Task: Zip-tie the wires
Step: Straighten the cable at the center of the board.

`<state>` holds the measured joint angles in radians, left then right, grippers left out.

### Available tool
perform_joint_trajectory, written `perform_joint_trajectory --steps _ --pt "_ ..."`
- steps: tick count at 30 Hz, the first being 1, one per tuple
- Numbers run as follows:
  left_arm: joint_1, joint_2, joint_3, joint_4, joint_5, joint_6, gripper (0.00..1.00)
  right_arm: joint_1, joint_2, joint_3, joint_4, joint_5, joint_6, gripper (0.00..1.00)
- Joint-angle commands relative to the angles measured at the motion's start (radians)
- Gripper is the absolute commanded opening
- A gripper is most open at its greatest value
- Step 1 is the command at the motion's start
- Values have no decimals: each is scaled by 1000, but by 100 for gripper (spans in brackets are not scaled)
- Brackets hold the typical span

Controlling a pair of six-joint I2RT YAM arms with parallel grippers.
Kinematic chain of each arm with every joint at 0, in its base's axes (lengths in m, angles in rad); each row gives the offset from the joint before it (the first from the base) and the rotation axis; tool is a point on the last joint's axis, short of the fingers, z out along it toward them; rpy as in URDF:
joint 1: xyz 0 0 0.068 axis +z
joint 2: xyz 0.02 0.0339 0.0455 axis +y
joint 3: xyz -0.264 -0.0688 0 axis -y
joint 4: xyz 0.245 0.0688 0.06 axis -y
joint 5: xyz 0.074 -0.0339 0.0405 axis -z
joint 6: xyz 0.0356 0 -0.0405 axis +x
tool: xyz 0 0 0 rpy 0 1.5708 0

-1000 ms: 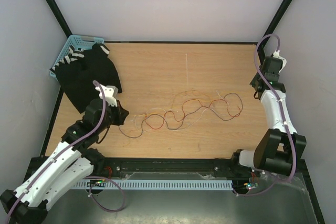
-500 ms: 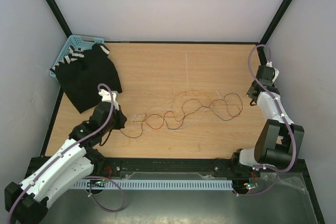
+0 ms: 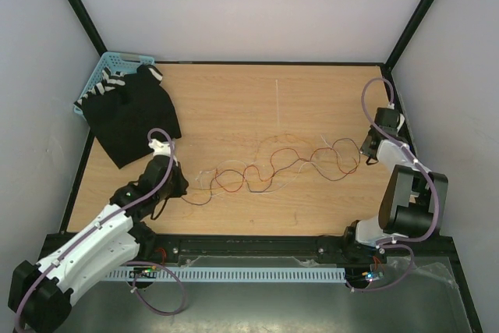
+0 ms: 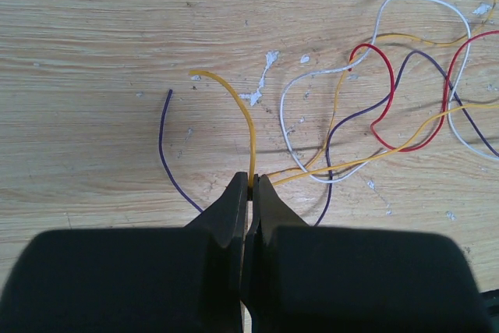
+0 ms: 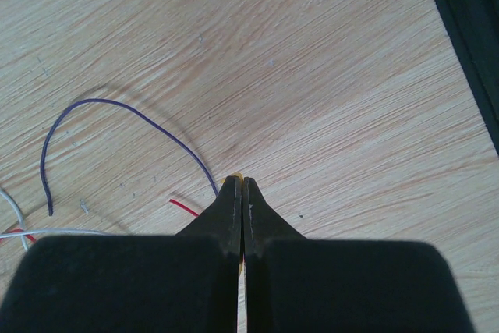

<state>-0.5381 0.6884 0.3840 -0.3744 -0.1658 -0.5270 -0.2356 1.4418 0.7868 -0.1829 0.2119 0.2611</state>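
Note:
The wires (image 3: 269, 165) lie as a thin curly string of red, dark, yellow and white strands across the middle of the table. My left gripper (image 3: 184, 189) sits at their left end, my right gripper (image 3: 364, 154) at their right end. In the left wrist view my left gripper (image 4: 251, 181) is shut on a yellow strand (image 4: 248, 126); a purple strand (image 4: 161, 138), a red loop (image 4: 382, 126) and a white loop (image 4: 290, 95) lie ahead. My right gripper (image 5: 238, 182) is shut with a bit of yellow wire at its tip, beside a purple strand (image 5: 117, 104) and a red end (image 5: 184, 207).
A black cloth (image 3: 129, 115) lies at the far left, partly over a blue basket (image 3: 105, 76). A black rail (image 3: 249, 243) runs along the near table edge. The black frame edge (image 5: 468, 29) stands close to the right of my right gripper.
My right arm has folded down and come nearer, its gripper now at the wires' right end. My left arm has drawn slightly back toward the near edge. The wires lie much as before.

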Motion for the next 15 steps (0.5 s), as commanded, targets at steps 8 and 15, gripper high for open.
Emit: perform_joint_trajectory --steps 8,15 --pt "4 47 -54 65 -8 -95 0 -4 31 -28 45 -37 -2 9" --pt "4 71 -75 88 -35 -98 0 -5 47 -26 46 -59 -2 12"
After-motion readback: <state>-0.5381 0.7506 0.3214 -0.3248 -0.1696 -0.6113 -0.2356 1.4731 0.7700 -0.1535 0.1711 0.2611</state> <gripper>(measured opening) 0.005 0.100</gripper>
